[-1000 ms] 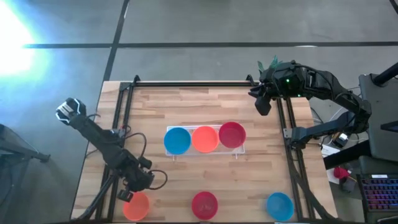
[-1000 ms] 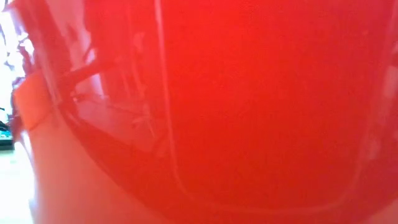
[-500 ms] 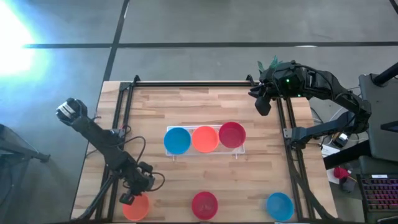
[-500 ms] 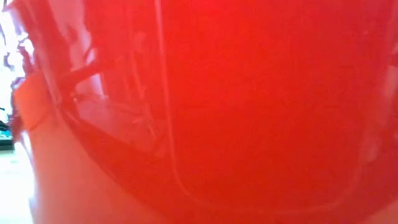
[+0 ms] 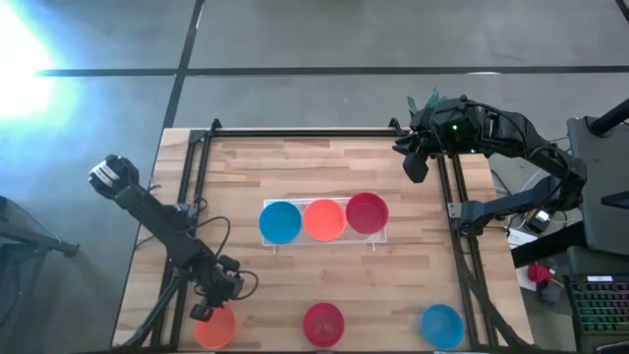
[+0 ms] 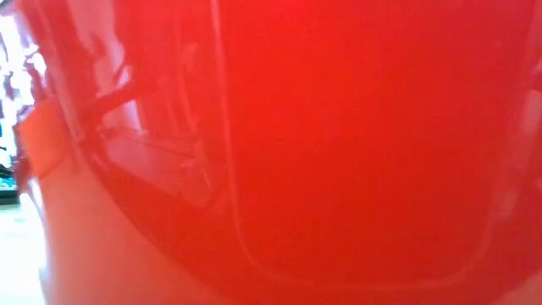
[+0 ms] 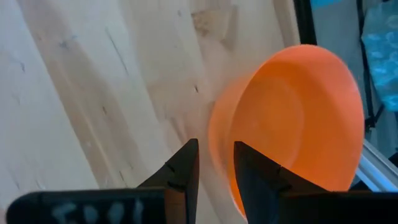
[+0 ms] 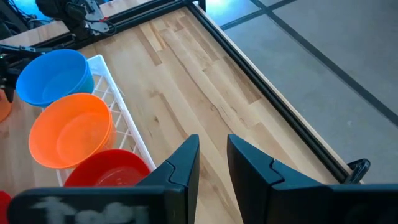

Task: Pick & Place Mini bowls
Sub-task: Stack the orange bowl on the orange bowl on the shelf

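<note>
Left gripper: we see it at the near left corner, fingers parted a narrow slot, straddling the rim of the loose orange bowl; whether it pinches the rim we cannot tell.
Right gripper: waits over the far right edge of the table, fingers slightly apart, holding nothing.
Tray: mid-table, carrying a blue bowl, an orange bowl and a red bowl in a row.
Near edge: a red bowl at centre, a blue bowl at right.
Open room: we see bare wood far of the tray and between tray and near bowls.
</note>
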